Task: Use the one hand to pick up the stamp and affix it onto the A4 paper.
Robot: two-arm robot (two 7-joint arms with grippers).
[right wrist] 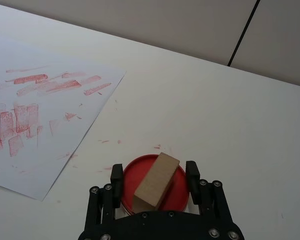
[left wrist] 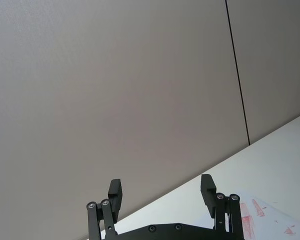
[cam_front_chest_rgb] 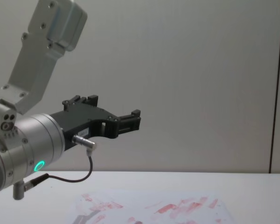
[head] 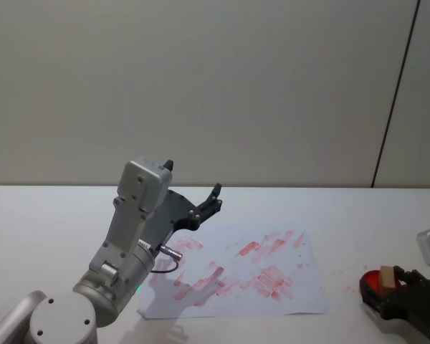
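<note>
Fingers (right wrist: 191, 172) of the right gripper (right wrist: 154, 171) stand spread either side of the stamp (right wrist: 157, 182), clear of it; the stamp rests on a red ink pad (right wrist: 134, 171) near the paper (right wrist: 30, 170). The left gripper (left wrist: 161, 192) hangs raised, spread wide and empty.

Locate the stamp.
Head view, lower right: the stamp sits on the red ink pad inside the open right gripper, right of the A4 paper.

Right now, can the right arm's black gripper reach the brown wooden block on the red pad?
Likely yes: the black right gripper is open, straddling the brown wooden stamp on the round red pad, nothing between.
</note>
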